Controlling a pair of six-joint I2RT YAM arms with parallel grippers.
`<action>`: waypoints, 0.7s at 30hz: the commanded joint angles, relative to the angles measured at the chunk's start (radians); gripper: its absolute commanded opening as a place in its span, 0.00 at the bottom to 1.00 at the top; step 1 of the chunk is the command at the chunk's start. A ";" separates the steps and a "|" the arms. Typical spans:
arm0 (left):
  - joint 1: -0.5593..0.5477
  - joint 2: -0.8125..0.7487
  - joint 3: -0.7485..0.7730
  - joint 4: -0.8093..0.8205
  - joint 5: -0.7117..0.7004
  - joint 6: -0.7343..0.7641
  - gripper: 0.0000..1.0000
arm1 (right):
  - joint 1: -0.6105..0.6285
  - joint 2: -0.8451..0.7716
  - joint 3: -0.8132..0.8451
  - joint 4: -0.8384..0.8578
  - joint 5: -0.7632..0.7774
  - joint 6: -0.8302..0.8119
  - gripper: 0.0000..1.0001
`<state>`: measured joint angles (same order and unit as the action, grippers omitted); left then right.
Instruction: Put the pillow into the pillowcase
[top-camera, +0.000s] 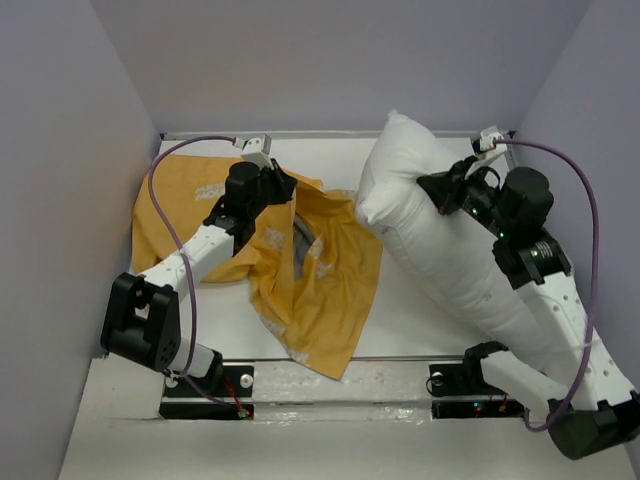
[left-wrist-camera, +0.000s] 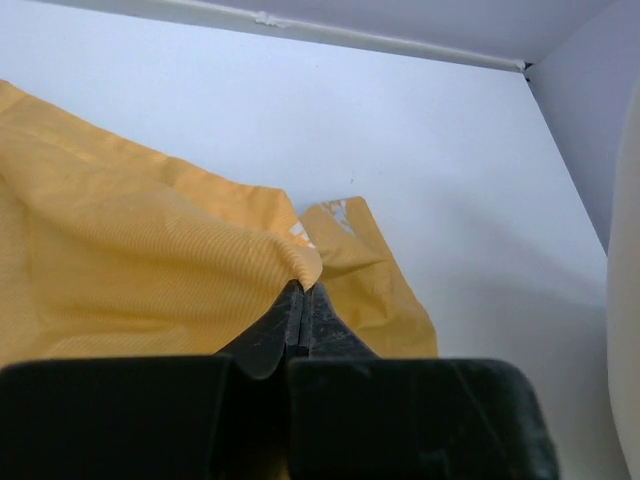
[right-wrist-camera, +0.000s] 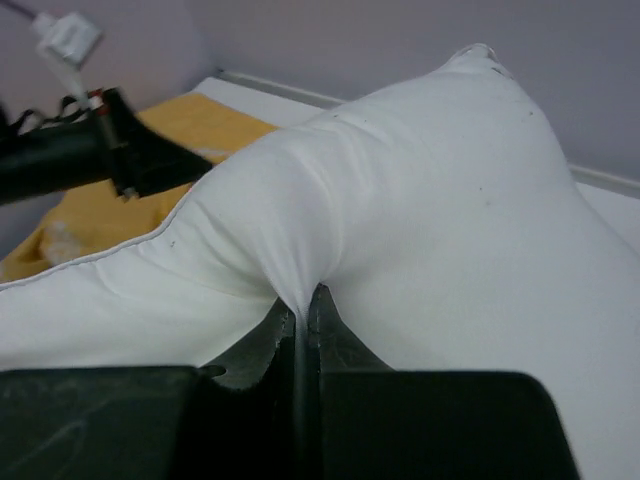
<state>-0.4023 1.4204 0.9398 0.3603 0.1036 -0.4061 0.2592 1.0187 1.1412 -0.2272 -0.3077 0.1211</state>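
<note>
Grips a raised fold of the orange-yellow pillowcase (top-camera: 300, 265) with the left gripper (left-wrist-camera: 300, 300), jaws pressed fully together on the cloth. Holds this fold lifted above the rest of the sack, crumpled on the left half of the white table (top-camera: 410, 320). Pinches the white pillow (top-camera: 440, 250) with the right gripper (right-wrist-camera: 308, 300), jaws nearly closed on a small ridge of its cover, with wrinkles drawn in around the tips. Finds the pillow on the right half of the table, lying diagonally, one corner raised near the far wall, the other end beside the right arm. Places pillow and pillowcase just beside each other near the middle; cannot tell about contact. Leaves the pillow fully outside the pillowcase.
</note>
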 joint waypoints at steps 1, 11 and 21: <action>0.031 0.029 0.074 0.026 0.085 -0.019 0.00 | 0.061 -0.104 -0.194 0.180 -0.391 0.081 0.00; 0.042 0.022 0.126 0.023 0.116 -0.039 0.00 | 0.294 -0.132 -0.301 0.150 -0.447 0.025 0.00; 0.000 -0.073 0.065 -0.030 0.160 -0.005 0.00 | 0.408 0.176 -0.106 0.164 -0.176 -0.118 0.00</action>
<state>-0.3721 1.4578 1.0161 0.3298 0.2321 -0.4355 0.6548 1.1194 0.8700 -0.1905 -0.6304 0.0822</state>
